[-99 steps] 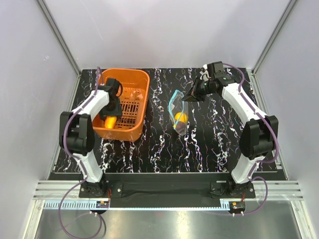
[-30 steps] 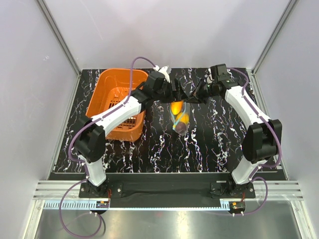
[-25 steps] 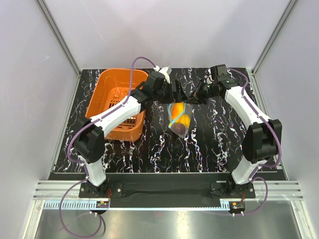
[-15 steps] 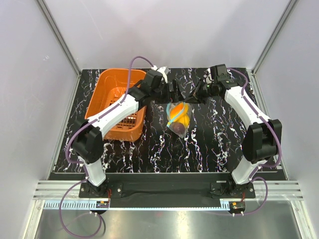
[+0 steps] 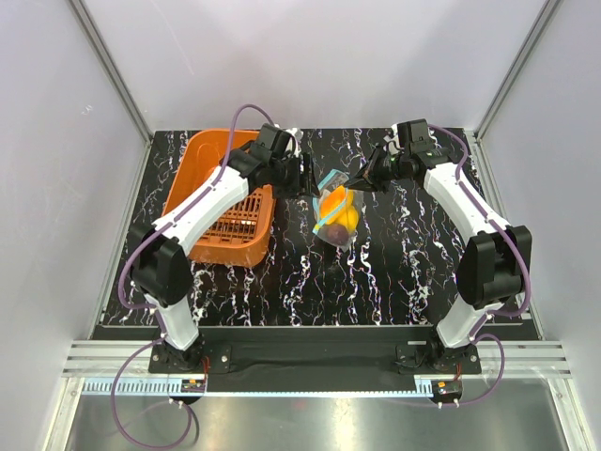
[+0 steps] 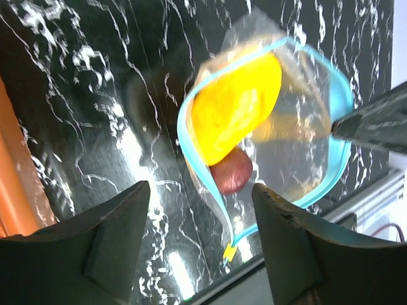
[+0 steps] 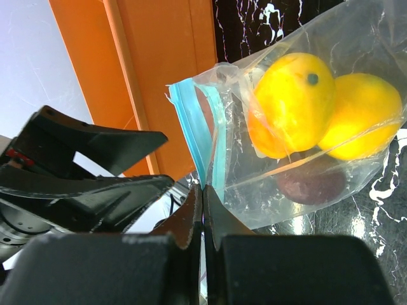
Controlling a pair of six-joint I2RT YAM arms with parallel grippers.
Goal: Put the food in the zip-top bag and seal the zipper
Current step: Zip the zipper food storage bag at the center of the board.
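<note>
The clear zip-top bag point(image 5: 338, 235) hangs over the middle of the table with its mouth gaping. My right gripper point(image 7: 203, 190) is shut on the blue zipper point(image 7: 193, 133) at the bag's right corner. The food lies inside the bag: two yellow pieces point(image 7: 292, 101) point(image 7: 364, 121) and a dark purple one point(image 7: 311, 181) below them. My left gripper point(image 6: 200, 190) is open and empty, just left of the bag's mouth. In the top view it point(image 5: 305, 178) sits between the basket and the bag.
The orange slotted basket point(image 5: 225, 202) stands at the left of the black marbled table point(image 5: 394, 282), right behind my left arm. Grey walls close in the sides and back.
My left gripper has pulled back leftward from the bag's mouth toward the basket with nothing in it. The right gripper has kept its hold, and the bag hangs with the food inside.
</note>
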